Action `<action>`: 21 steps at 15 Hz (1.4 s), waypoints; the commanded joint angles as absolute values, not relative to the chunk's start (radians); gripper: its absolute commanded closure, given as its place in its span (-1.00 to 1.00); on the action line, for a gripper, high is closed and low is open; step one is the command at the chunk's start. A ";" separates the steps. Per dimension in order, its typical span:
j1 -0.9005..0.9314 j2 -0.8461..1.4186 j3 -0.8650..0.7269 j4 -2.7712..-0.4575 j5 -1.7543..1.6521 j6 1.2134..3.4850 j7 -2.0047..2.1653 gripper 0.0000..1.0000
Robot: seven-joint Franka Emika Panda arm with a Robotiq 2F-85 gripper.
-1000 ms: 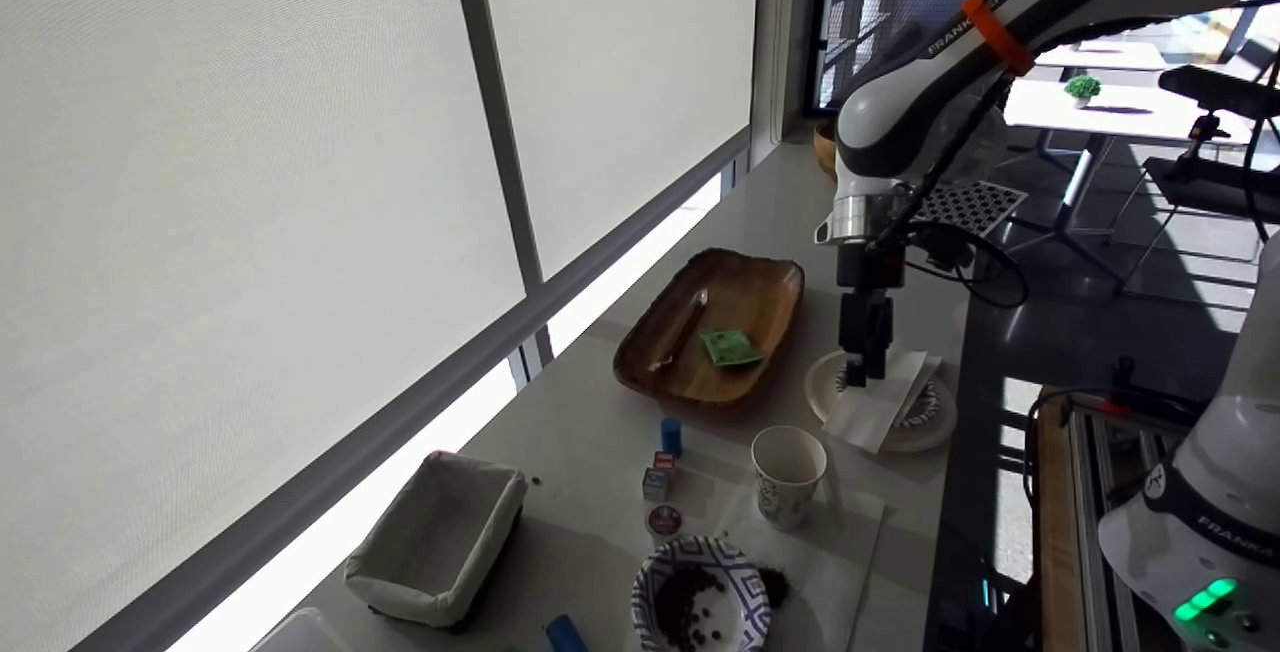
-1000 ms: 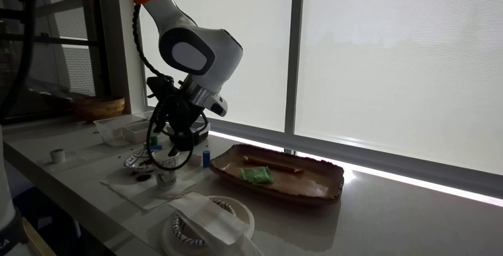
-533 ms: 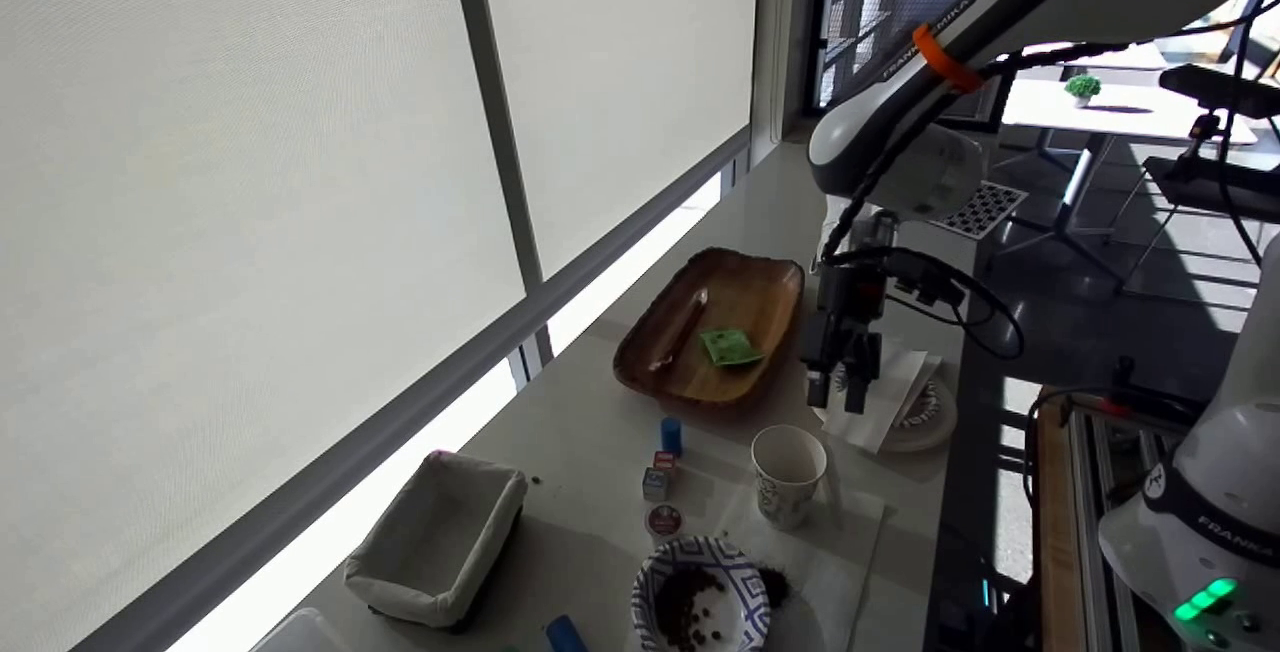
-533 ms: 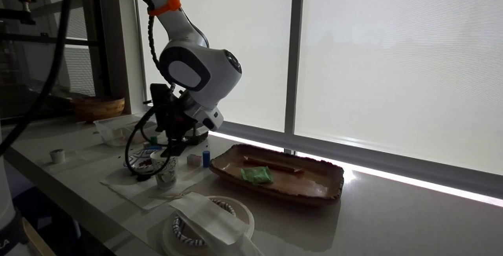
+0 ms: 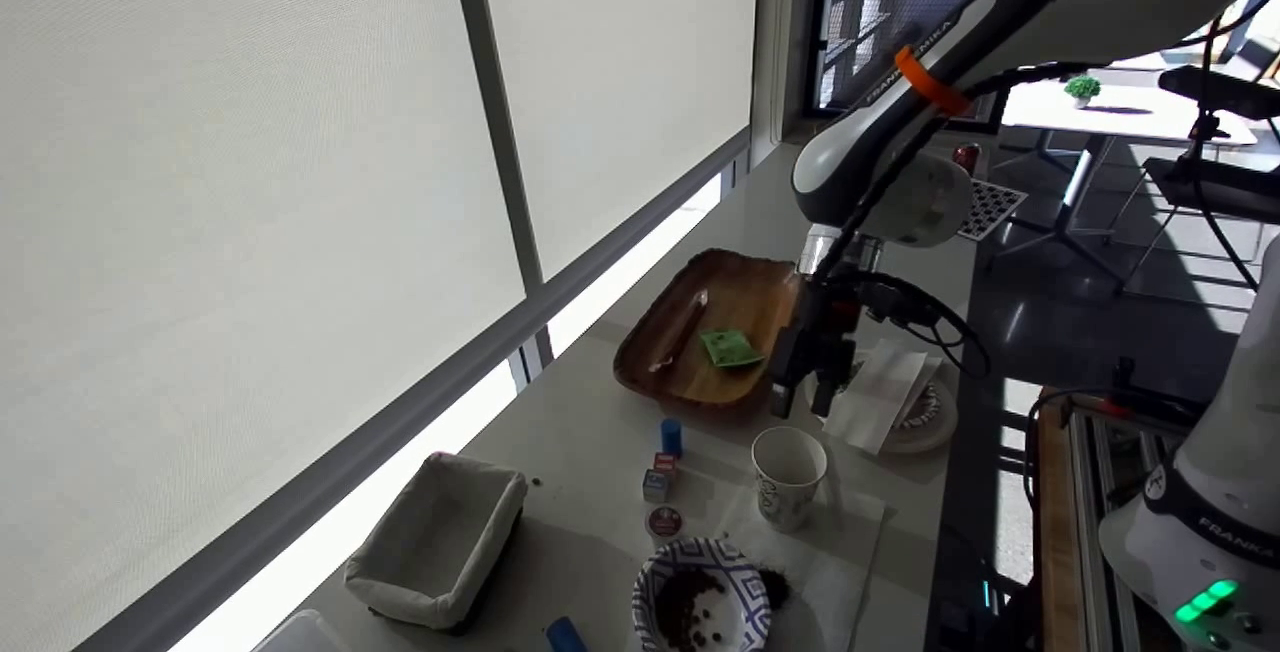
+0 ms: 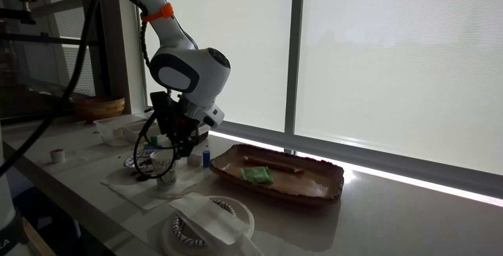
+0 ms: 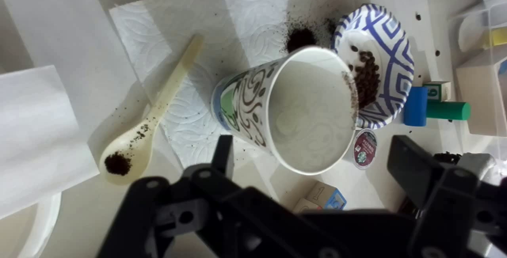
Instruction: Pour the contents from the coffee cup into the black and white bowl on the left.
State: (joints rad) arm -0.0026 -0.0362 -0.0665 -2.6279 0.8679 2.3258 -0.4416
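Hand [image 5: 802, 404] spread wide, holding nothing, near coffee cup [image 5: 788, 480]; I judge spacing meant to straddle cup wall. Cup upright on paper towel [image 5: 838, 572], nearer robot-side edge of tabletop [image 5: 580, 532] than window-side edge; towel likely laid to catch spills. Blue-and-white paper bowl [image 7: 398, 58], coffee beans [image 7: 368, 80] inside, just beside cup: presumed target, placed for short pour. Coffee grounds [image 7: 301, 39] lie next to bowl. Cup contents I cannot confirm; interior looks pale in wrist view.
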 commanded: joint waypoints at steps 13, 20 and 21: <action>0.007 -0.011 -0.021 -2.676 0.751 2.443 -0.779 -1.00; 0.026 0.015 0.021 -2.679 0.789 2.549 -0.857 -0.40; 0.027 0.019 0.025 -2.678 0.801 2.563 -0.866 -0.19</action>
State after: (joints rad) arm 0.0175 0.0042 0.0122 -2.6709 0.7622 2.5103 -0.8221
